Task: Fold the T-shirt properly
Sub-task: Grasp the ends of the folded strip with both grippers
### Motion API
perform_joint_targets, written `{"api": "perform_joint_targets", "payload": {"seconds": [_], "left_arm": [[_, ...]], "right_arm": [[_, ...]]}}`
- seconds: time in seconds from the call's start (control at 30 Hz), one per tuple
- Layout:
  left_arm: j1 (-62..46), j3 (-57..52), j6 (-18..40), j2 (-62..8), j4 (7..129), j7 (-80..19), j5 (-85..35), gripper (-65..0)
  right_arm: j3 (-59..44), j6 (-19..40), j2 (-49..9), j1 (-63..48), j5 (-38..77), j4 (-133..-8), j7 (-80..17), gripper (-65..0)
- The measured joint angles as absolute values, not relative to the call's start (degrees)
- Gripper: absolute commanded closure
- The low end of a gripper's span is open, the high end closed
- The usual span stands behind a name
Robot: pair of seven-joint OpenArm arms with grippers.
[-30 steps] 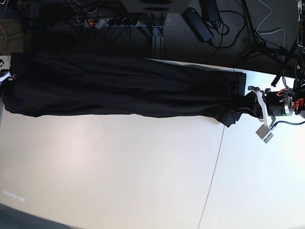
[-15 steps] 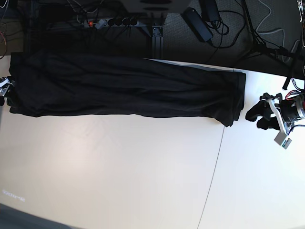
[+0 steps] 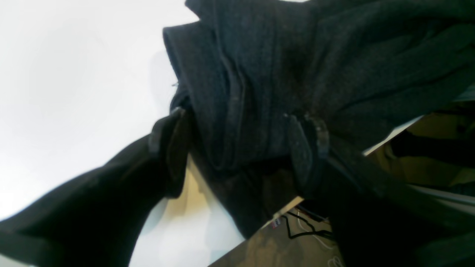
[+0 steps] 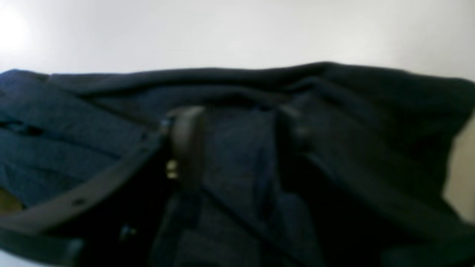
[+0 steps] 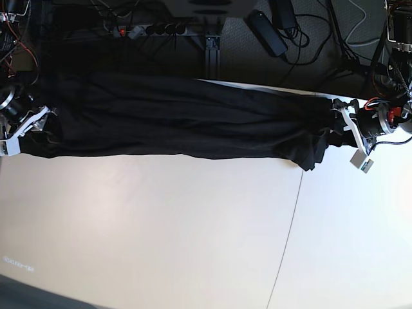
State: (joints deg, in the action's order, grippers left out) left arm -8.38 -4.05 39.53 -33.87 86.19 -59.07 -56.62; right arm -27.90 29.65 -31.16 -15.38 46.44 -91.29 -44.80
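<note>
Both ends of the T-shirt are straddled by spread jaws: left gripper, right gripper.

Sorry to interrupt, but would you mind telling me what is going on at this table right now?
A two-armed robot is folding a large black T-shirt of thin soft fabric, which lies stretched in a long band along the far edge of the white table. The left gripper is at one end and the right gripper at the other. Both have their jaws open with bunched fabric between them, apparently about to grasp the ends.
</note>
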Motion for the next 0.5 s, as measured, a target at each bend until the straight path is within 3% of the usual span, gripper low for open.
{"api": "perform_joint_targets", "payload": {"seconds": [0.5], "left_arm": [[-8.1,-4.2,39.5,-34.0,80.1,-54.6,-56.9,-43.7]], "right_arm": [[-27.9,29.6,-30.9,-15.4,46.0,-91.3,-44.7,-32.6]]}}
